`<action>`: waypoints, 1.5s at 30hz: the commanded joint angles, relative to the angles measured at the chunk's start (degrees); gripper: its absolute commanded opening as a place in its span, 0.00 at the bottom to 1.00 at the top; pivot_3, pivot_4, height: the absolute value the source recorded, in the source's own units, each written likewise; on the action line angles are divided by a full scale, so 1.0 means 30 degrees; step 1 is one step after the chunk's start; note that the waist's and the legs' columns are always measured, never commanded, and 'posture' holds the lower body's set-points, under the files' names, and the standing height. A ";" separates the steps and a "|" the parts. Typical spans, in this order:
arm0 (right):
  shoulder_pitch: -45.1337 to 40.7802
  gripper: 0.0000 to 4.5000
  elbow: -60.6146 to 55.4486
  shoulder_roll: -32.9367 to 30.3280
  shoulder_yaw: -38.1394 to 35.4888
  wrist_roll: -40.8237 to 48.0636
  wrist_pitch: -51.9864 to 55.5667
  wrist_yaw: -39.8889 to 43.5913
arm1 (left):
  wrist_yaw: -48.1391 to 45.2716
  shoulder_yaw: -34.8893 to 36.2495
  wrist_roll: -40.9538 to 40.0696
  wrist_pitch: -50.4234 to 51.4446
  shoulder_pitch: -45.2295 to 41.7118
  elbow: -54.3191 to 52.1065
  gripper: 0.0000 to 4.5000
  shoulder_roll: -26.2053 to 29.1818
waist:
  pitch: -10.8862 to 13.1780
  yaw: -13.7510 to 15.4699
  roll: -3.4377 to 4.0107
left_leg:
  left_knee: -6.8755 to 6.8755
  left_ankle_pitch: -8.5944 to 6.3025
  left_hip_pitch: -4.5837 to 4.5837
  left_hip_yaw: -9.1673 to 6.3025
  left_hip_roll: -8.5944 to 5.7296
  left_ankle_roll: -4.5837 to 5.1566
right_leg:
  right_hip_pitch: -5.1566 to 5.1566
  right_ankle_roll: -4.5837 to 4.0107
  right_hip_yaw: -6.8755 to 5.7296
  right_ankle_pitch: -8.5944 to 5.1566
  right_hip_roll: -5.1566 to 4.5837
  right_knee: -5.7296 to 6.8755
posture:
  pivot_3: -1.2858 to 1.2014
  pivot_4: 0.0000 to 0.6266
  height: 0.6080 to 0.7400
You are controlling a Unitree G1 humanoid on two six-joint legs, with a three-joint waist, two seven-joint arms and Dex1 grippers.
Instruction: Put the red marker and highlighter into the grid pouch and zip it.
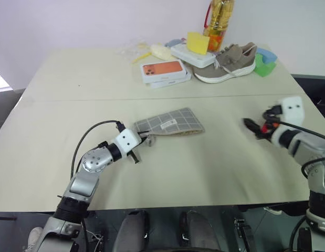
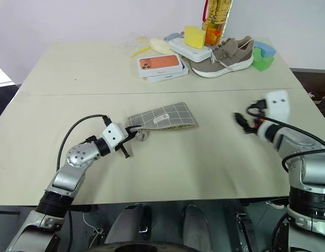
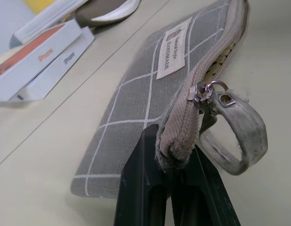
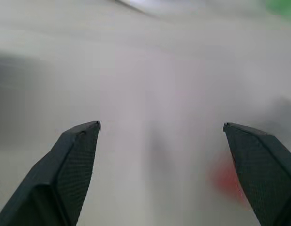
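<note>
We pin the pouch (image 3: 150,89) corner in our closed left gripper (image 3: 169,188), its zip open, while our right gripper (image 4: 161,129), wide and empty, hangs well right of the pouch; filling it likely comes next.

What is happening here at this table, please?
A two-armed robot is working at a table. Its left gripper is shut on the corner of the grid pouch, at the end where the zipper pull sits. The right gripper is open, holds nothing, and hangs over the table off to the right of the pouch. Boxes, a shoe and other things lie at the far edge.
</note>
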 commanded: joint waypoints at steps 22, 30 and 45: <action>-0.2563 0.06 0.4127 0.1920 0.0937 -0.1977 -0.3737 -0.2148 | 0.0736 0.0358 -0.0073 0.0832 -0.0329 -0.0573 0.00 -0.0520 | -0.0003 -0.0064 0.0048 | -0.0004 0.0002 -0.0001 0.0025 0.0014 0.0002 | -0.0018 0.0004 0.0027 0.0001 0.0026 0.0010 | 0.52 0.24 1.00; 0.1022 0.06 -0.4371 -0.1367 0.4402 0.0130 -0.6787 0.6234 | 0.0569 0.0832 -0.0515 0.0829 -0.0708 -0.0064 0.00 -0.0410 | 0.0007 -0.0040 0.0052 | -0.0003 -0.0004 0.0002 0.0001 0.0025 0.0010 | -0.0010 0.0009 0.0024 -0.0002 0.0045 0.0001 | 0.52 0.24 1.00; 0.2486 0.06 -0.6854 -0.3789 0.6543 0.0552 -0.5540 0.9190 | 0.0155 0.0706 -0.1052 0.0612 -0.1208 -0.0177 0.00 -0.0493 | 0.0020 0.0005 0.0024 | 0.0026 -0.0004 -0.0004 -0.0007 0.0008 0.0009 | 0.0006 0.0009 0.0019 0.0000 0.0020 -0.0009 | 0.52 0.24 1.00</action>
